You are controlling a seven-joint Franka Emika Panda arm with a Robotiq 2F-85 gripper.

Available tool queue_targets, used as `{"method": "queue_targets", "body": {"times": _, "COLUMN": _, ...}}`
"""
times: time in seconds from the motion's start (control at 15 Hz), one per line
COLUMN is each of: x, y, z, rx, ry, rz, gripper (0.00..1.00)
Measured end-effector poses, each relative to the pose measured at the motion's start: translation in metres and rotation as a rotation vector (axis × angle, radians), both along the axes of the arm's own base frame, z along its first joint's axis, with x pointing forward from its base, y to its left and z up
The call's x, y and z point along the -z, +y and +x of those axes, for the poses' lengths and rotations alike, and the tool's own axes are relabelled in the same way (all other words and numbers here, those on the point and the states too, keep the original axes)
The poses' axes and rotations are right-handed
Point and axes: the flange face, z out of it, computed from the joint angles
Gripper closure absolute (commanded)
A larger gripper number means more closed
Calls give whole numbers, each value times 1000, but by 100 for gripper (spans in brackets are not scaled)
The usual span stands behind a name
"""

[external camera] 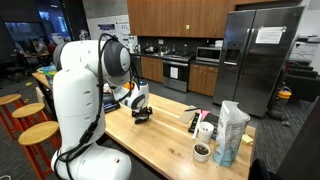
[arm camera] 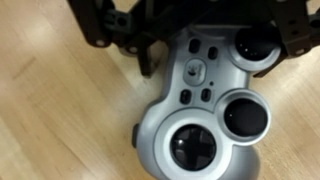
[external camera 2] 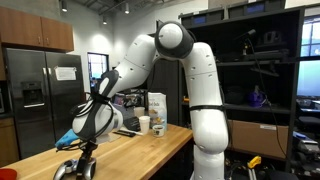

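Gripper: the gripper (arm camera: pixel 200 35) is released; its black fingers stand apart at the top of the wrist view and clamp nothing.
Controller place: the game controller (arm camera: pixel 205 100) lies flat on the wooden counter (arm camera: pixel 60 120), directly under the gripper.
Wrist view: two round black thumbsticks, small oval buttons and the glossy silver-grey shell are seen here.
Exterior views only: the controller (external camera: pixel 143 115) is just a small dark shape near the counter edge in one and larger and silver in the other, and these views show the white arm bent down over it, the bag (external camera: pixel 230 130) and the cup (external camera: pixel 202 151) close together, and the steel refrigerator (external camera: pixel 255 55).
Materials: smooth rounded plastic on pale wood with fine grain.
Long axis: in the wrist view it runs slanted, from top right to bottom middle.
Low side view: the gripper (external camera 2: pixel 80 152) hangs just over the controller (external camera 2: pixel 72 169).
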Motion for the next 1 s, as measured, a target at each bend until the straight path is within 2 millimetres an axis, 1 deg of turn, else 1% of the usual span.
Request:
{"method": "queue_targets", "body": {"times": 0.2, "x": -7, "y": 2, "z": 3, "rx": -46, "ry": 0, "rz": -42, "gripper": 0}}
{"method": "queue_targets", "body": {"times": 0.67, "x": -25, "y": 11, "z": 8, "rx": -121, "ry": -22, "rz": -80, "gripper": 0}}
{"method": "queue_targets", "body": {"times": 0.93, "x": -29, "y": 12, "z": 11, "rx": -127, "ry": -24, "rz": -83, "gripper": 0}}
{"method": "queue_targets", "body": {"times": 1.0, "x": -34, "y": 15, "z": 16, "rx": -112, "ry": -28, "rz": -72, "gripper": 0}}
